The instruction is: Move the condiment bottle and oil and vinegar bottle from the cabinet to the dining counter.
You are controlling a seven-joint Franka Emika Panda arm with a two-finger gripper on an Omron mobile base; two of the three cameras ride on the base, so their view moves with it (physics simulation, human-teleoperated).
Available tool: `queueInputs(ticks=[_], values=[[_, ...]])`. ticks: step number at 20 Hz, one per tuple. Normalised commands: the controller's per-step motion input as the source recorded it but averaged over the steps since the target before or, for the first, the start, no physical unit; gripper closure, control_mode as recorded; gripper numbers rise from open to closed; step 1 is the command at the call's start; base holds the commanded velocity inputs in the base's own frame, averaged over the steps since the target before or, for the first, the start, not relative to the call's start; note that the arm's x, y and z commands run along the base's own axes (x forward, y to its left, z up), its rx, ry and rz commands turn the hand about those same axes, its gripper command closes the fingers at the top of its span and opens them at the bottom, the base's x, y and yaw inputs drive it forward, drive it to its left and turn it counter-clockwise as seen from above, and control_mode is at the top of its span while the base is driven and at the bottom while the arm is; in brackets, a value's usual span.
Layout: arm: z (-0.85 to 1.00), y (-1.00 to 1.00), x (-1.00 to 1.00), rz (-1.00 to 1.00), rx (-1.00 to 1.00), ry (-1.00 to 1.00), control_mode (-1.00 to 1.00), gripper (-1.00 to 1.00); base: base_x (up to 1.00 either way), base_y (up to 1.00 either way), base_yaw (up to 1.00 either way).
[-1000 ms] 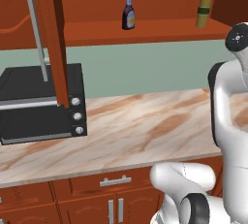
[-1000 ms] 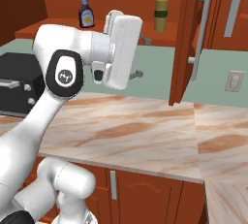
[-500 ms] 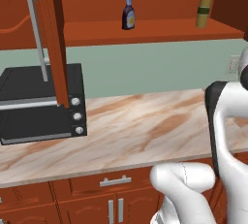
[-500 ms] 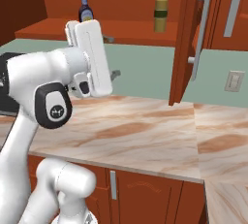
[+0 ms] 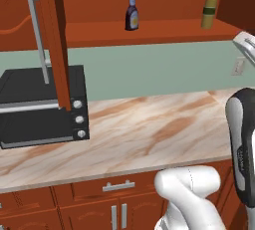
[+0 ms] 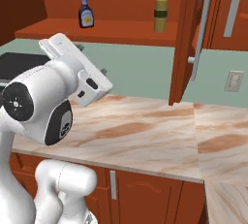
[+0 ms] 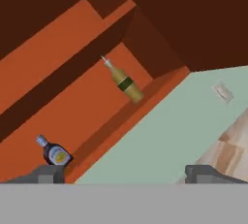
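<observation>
A: Our gripper (image 7: pixel 124 173) has its two dark fingertips (image 7: pixel 48 173) set wide apart at the bottom of the hand view, with nothing between them. In the right base view we see the hand (image 6: pixel 77 72) lifted above the marble worktop (image 6: pixel 145 131), angled up toward the open shelf.

B: And the bottles?

A: Both stand upright on the lower shelf of the cabinet (image 5: pixel 149 27), well apart from each other. The condiment bottle (image 5: pixel 132 13), squat and dark with a blue cap and pale label, is toward the left; the oil and vinegar bottle (image 5: pixel 209 6), olive-yellow with a thin spout, is toward the right, near the cabinet's side wall.

B: How do they sit in the hand view?

A: That view is rolled, so the shelf runs diagonally. We see the condiment bottle (image 7: pixel 54 152) low at the left, just above the left fingertip in the picture, and the oil and vinegar bottle (image 7: pixel 124 81) nearer the middle. We're apart from both.

B: Anything else around?

A: The cabinet door (image 5: pixel 50 40) stands open on the left with its long silver bar handle (image 5: pixel 37 30), and below it a black toaster oven (image 5: pixel 42 104) sits on the worktop; it looks like three knobs run down its right edge, though they're small. In the right base view the other open door (image 6: pixel 186 39) hangs to the right of the oil and vinegar bottle (image 6: pixel 161 8), and a wall outlet (image 6: pixel 234 80) sits on the pale green backsplash
</observation>
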Motion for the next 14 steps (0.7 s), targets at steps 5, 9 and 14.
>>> queueInputs(ticks=[5, 9, 14], values=[[0.16, 0.51, -0.1, 0.42, -0.37, 0.33, -1.0, -1.0, 0.0, 0.0, 0.0], [0.23, 0.49, -0.01, 0.33, -0.37, 0.31, -1.0, -1.0, 0.0, 0.0, 0.0], [0.12, 0.48, -0.04, 0.16, -0.33, 0.11, -1.0, -1.0, 0.0, 0.0, 0.0]])
